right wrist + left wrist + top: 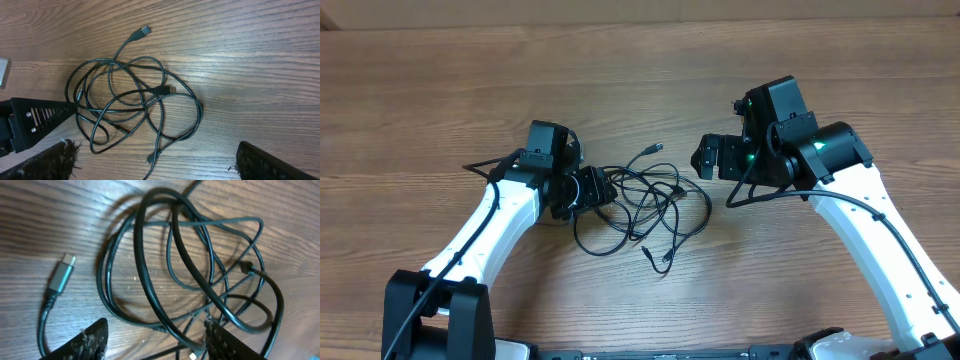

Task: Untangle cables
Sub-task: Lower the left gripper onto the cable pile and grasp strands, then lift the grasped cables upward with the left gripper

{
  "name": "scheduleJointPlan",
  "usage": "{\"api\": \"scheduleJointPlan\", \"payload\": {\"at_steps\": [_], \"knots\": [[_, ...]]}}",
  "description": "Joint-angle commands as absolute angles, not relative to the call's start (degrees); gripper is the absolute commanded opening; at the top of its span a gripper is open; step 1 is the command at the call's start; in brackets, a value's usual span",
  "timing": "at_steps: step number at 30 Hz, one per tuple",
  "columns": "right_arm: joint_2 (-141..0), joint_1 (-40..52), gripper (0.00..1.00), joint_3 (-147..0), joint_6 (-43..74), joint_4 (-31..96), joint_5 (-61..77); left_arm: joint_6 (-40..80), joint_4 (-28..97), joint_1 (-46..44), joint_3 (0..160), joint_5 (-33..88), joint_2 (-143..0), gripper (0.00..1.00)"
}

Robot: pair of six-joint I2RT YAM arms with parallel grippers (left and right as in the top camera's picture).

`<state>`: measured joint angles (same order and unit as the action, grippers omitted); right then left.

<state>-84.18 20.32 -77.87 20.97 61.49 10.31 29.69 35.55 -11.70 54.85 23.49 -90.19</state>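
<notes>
The cables lie as one loose tangle of thin black cords on the wooden table, between the two arms. My left gripper sits low at the tangle's left edge. In the left wrist view its jaws stand apart, with several cable strands running between them. One strand touches the right finger. A silvery-grey plug lies off to the left. My right gripper hovers open to the right of the tangle. Nothing lies between its fingers, and the cables are ahead of them.
A plug end sticks out at the tangle's far side and another at its near side. Bare wooden table surrounds the tangle. The left gripper's black finger shows at the left of the right wrist view.
</notes>
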Motion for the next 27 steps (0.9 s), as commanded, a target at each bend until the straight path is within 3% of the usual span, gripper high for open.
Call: {"api": "scheduleJointPlan", "payload": {"at_steps": [1, 20, 21, 23, 25, 26, 27], "knots": [[-84.25, 20.23, 1.0, -77.52, 21.19, 60.95, 10.61, 29.61, 34.85, -12.05, 55.99, 20.27, -90.8, 0.59], [-84.25, 20.23, 1.0, -77.52, 21.21, 61.17, 10.66, 30.06, 28.45, -15.18, 55.99, 19.75, -99.26, 0.56], [-84.25, 20.23, 1.0, -77.52, 21.21, 61.17, 10.66, 30.06, 28.05, -15.18, 55.99, 20.14, -99.66, 0.53], [-84.25, 20.23, 1.0, -77.52, 21.21, 61.17, 10.66, 30.04, 27.55, -15.18, 55.99, 20.86, -100.03, 0.38], [-84.25, 20.23, 1.0, -77.52, 21.21, 61.19, 10.66, 30.04, 27.51, -15.18, 55.99, 20.84, -100.01, 0.12], [-84.25, 20.23, 1.0, -77.52, 21.21, 61.19, 10.66, 30.04, 27.35, -15.16, 55.99, 20.99, -100.01, 0.04], [-84.25, 20.23, 1.0, -77.52, 21.21, 61.17, 10.66, 30.04, 27.33, -15.16, 55.99, 21.3, -100.01, 0.04]]}}
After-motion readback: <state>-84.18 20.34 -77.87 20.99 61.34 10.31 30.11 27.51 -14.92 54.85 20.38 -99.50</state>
